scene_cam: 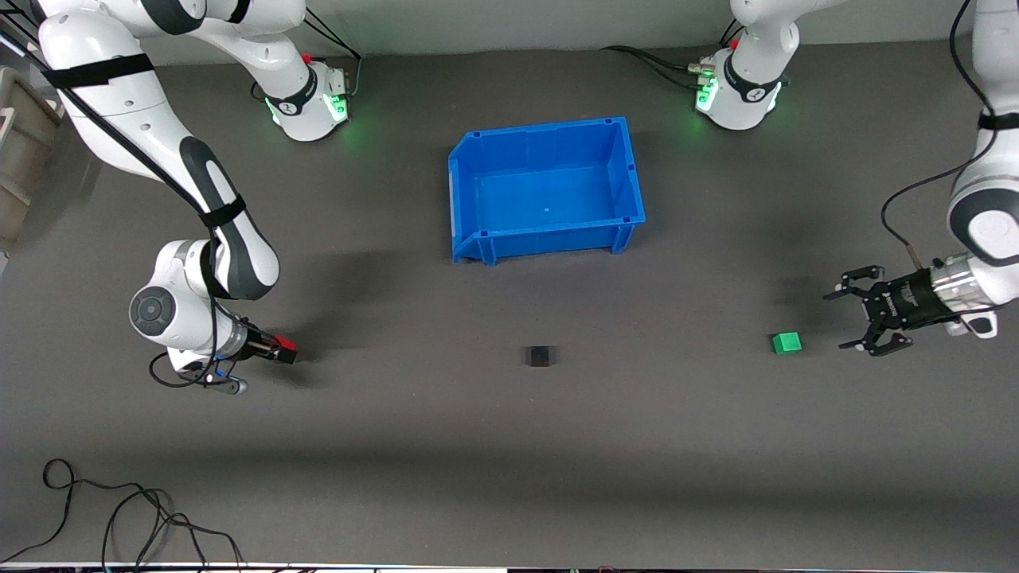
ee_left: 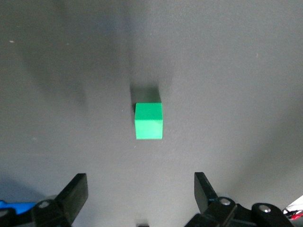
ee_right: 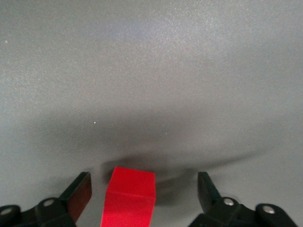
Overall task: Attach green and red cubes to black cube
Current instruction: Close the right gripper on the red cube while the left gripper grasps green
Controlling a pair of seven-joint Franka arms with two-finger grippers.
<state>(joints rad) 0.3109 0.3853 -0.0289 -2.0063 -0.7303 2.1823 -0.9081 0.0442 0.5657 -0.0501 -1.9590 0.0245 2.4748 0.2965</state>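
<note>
**On the table: three cubes apart, both grippers spread**

On the grey table (scene_cam: 509,446), nearest the front camera, sits the black cube (scene_cam: 540,356), alone, roughly midway between the two arms' ends and well apart from both coloured cubes.

Slightly farther from the camera, toward the left arm's end, the green cube (scene_cam: 786,342) rests flat on the table. The left gripper (scene_cam: 853,320) is just beside it, fingers released and spread wide, not touching it. Left wrist view: green cube (ee_left: 148,121) lies ahead of the two fingertips (ee_left: 75,191), centred on the gap, clear of both.

About level with it, toward the right arm's end, the red cube (scene_cam: 284,344) is at the tip of the right gripper (scene_cam: 279,350), low over the table. Right wrist view: red cube (ee_right: 129,196) sits between the open fingers (ee_right: 78,194), closer to one, with a visible gap on either side; not clamped.

Farthest from the camera, the blue bin (scene_cam: 629,171) stands mid-table, between the two arm bases.
</note>
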